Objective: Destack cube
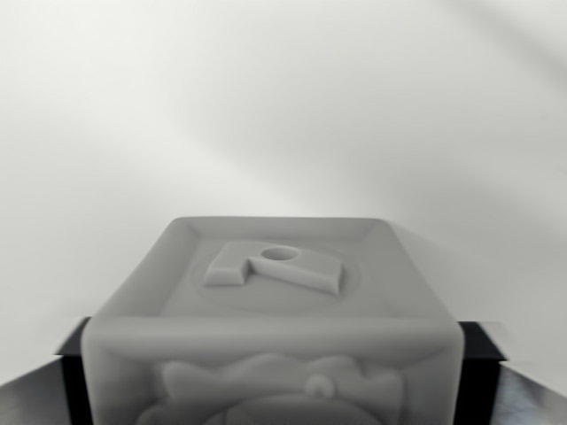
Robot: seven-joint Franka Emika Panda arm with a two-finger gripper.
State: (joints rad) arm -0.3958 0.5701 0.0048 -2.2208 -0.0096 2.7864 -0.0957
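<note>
- Black finger pads (75,354) show at both lower corners of the wrist view, one on each side of the cube (270,310); the gripper (270,376) sits around the block with its jaws apart but close to the side faces.
- Whether the pads press the cube or merely flank it I cannot tell; no gap is visible, yet no firm contact either.
- Pale grey, the cube fills the lower middle of the view, with a raised letter on its top face and a relief on the near face.
- Nothing beneath the cube is in view, so whether it rests on another block is hidden.
- My judgement: the grasp is set up or just made, and the lift and putting aside remain.
- White desk (283,106) lies bare beyond the cube; no desk edge shows, and room looks free on all sides.
</note>
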